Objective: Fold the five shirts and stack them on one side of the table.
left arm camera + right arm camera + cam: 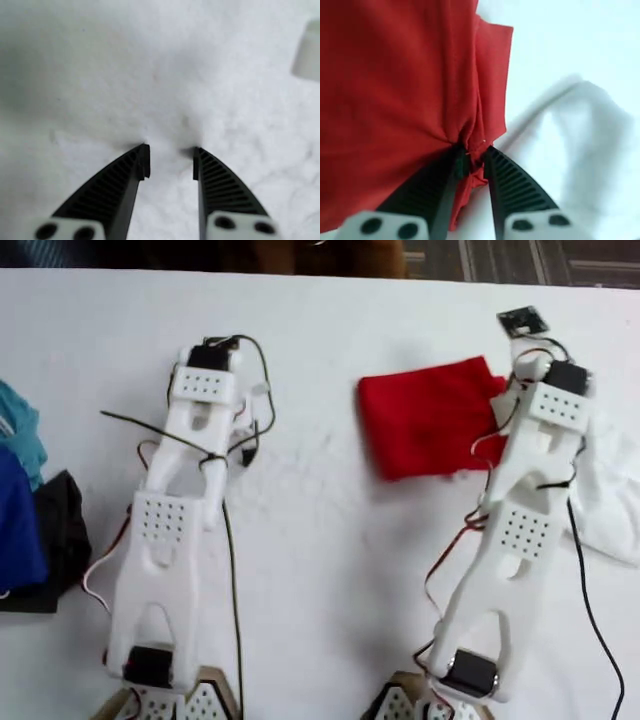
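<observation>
Pinching red shirt (pixel 395 80) at its edge, right jaws; left jaws parted.

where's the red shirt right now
In the high view the red shirt lies on the table, right of centre; the right gripper pinches its edge, and a white shirt lies just to its right.

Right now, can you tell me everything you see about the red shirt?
The red shirt is soft cloth, folded into a rough rectangle and lying flat on the white table. Its edges show layers. The right gripper pinches one edge, so the fabric bunches into wrinkles there. A white cloth lies close beside that edge.
</observation>
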Robot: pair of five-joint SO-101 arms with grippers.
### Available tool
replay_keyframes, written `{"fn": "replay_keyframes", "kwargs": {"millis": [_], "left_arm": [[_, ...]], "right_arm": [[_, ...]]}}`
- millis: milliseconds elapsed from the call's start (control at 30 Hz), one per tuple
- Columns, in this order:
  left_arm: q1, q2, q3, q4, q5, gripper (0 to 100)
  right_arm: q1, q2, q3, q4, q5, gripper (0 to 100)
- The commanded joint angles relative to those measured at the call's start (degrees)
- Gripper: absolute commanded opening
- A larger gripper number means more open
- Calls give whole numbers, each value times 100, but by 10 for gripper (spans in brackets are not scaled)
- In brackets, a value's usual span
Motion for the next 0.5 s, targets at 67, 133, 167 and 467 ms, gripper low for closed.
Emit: {"fn": "replay_keyframes", "kwargs": {"millis": [67,133,167,467], "left_arm": [[237,26,-75,-44,-35,195],[237,26,-75,-44,-35,195],[237,26,-75,-44,-35,195],[237,26,-75,-44,-44,195]], "right_arm": [[611,-927,-211,31,53,19],[813,-1086,-193,127,176,19],[910,-1130,-193,180,316,19],[1912,-1385,-237,251,536,19]]}}
